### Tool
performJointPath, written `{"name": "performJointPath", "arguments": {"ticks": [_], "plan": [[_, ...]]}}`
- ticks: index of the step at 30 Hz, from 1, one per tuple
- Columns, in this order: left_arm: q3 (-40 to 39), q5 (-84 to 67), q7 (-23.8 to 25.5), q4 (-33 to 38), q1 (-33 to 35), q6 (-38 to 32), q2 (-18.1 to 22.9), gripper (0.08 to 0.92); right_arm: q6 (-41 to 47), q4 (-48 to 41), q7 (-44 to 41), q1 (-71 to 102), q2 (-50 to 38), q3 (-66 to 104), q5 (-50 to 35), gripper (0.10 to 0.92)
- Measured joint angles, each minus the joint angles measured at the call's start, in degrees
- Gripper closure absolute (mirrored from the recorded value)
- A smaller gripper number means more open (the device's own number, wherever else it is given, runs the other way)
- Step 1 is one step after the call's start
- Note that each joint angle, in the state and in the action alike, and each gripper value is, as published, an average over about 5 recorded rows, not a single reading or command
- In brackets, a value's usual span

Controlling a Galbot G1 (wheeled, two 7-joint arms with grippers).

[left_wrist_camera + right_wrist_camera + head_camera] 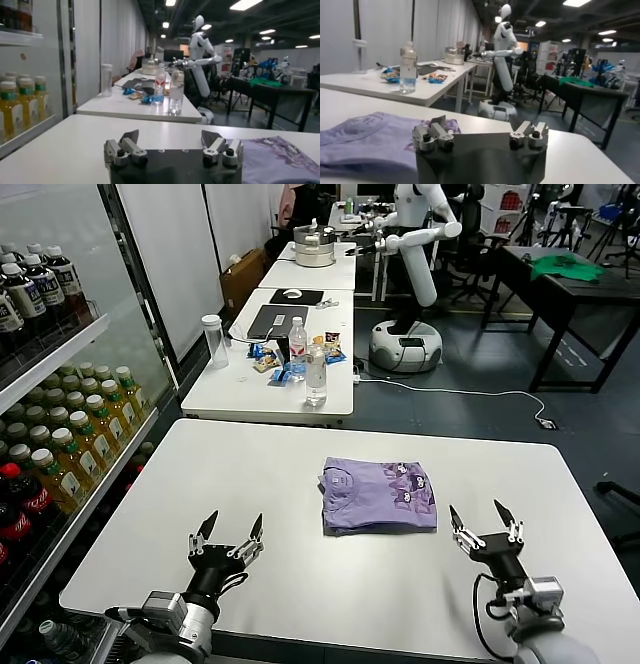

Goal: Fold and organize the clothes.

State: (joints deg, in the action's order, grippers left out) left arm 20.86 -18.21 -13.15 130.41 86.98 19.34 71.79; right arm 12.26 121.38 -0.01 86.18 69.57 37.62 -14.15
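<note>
The lavender T-shirt [379,494] lies folded into a neat rectangle on the white table [250,484], right of centre, with its small dark purple cartoon print facing up. My left gripper [229,530] is open and empty near the front edge, well to the left of the shirt. My right gripper [485,519] is open and empty, just off the shirt's front right corner. The shirt also shows in the left wrist view [280,157] and in the right wrist view [365,137], beside the open left gripper [171,139] and right gripper [481,126].
A shelf of drink bottles [60,434] runs along the left of the table. Behind stands a second table [240,389] with water bottles [316,371], snacks and a laptop. A white robot [415,274] and a dark table with a green cloth [566,267] stand farther back.
</note>
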Motion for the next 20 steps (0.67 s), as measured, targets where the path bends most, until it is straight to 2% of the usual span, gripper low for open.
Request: {"name": "performJointPath", "arguments": {"ticks": [20], "plan": [[0.61, 0.45, 1.54, 1.28, 1.52, -0.07, 0.70, 0.177, -1.85, 7.82, 3.23, 8.15, 2.59, 2.50, 3.20, 0.203]]}}
